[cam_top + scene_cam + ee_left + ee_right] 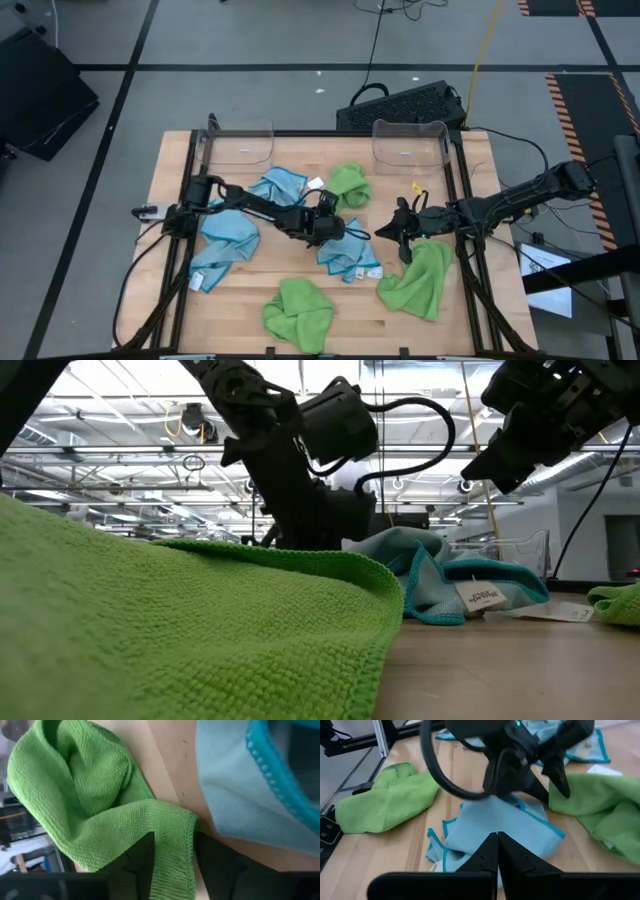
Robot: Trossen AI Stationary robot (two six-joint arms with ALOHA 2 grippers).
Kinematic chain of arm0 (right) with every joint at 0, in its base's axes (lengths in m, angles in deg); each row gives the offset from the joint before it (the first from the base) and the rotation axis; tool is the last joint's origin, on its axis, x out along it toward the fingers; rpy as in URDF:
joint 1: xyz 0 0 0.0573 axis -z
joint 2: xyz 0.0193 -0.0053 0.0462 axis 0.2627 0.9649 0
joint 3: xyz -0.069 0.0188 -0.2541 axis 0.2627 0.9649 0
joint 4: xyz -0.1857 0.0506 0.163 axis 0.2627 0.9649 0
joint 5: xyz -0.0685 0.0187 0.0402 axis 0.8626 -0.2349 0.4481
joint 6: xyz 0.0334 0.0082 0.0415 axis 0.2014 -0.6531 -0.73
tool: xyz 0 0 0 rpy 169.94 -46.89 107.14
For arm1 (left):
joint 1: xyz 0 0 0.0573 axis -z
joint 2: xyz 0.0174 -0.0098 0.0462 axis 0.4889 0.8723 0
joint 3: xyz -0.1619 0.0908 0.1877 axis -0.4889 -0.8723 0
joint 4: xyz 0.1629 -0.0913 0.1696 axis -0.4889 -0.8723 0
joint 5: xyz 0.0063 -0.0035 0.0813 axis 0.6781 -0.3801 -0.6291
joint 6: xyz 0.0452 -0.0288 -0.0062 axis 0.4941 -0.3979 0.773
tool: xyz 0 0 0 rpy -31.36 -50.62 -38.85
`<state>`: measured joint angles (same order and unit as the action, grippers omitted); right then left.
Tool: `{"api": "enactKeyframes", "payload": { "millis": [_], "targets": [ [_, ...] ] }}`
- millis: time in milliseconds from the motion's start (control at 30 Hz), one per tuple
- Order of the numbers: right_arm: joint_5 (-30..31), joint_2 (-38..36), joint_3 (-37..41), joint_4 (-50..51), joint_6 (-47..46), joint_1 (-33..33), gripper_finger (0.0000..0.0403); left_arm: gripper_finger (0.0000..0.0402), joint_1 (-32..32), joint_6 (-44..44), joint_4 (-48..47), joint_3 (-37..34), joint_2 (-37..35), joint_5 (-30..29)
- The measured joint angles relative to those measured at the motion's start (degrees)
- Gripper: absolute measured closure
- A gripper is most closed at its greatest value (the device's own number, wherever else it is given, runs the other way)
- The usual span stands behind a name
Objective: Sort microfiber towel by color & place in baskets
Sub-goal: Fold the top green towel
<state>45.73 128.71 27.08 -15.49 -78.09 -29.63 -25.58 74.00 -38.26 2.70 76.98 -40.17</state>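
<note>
Several microfiber towels lie loose on the wooden table. A green towel (350, 183) lies at the far centre, and two more green ones (298, 310) (420, 280) lie near the front. Blue towels (280, 186) (226, 240) (350, 256) are spread across the left and the middle. Two clear baskets (240, 145) (410, 142) stand at the far edge. My left gripper (172, 855) is open, low at the near edge of the far green towel (90, 795), with a flap of that towel between its fingers. My right gripper (496, 837) hangs shut above a blue towel (500, 827). My left gripper has a narrow hemmed flap (175, 845) of the green towel between its open fingers (142, 860). They come slanting down from the table's left. The flap lies flat on the table. Whether the fingers touch it I cannot tell.
Black frame rails (190, 200) (462, 220) run along both sides of the table. A dark case (400, 105) lies on the floor beyond the far edge. White tags (480, 598) stick out of the blue towels. Bare wood shows between the baskets.
</note>
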Motion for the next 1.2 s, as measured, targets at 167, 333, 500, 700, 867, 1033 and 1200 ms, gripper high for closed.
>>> {"api": "enactKeyframes", "payload": {
  "millis": [167,333,500,700,867,1033,1200],
  "targets": [
    [0.02,0.00,0.00,-1.86,3.72,0.13,0.0403,0.0353,-0.96,1.65,1.66,0.20,1.48,-0.26],
    [0.02,0.00,0.02,-2.66,2.73,0.13,0.0403,0.0393,-1.20,1.40,4.92,-0.01,1.16,-1.81],
    [0.02,0.02,0.96,-2.64,-2.79,0.05,0.0403,0.0398,-0.53,-3.50,3.20,-0.35,-2.55,-1.30],
    [2.35,0.04,1.16,-2.68,-5.68,0.23,0.0403,0.0399,0.30,-10.86,-1.95,-0.65,-12.89,-0.36],
    [4.77,0.35,1.16,-4.61,-5.48,-0.09,0.0398,0.0400,1.58,-13.33,-1.62,-2.73,-22.64,-0.05],
    [8.56,2.96,1.17,-10.98,-3.59,-2.20,0.0369,0.0401,2.51,-17.07,-3.58,-5.82,-30.82,7.28],
    [14.27,8.70,1.17,-20.67,2.03,-5.13,0.0332,0.0401,4.71,-20.71,-3.69,-9.25,-37.09,8.87]
  ]
}}
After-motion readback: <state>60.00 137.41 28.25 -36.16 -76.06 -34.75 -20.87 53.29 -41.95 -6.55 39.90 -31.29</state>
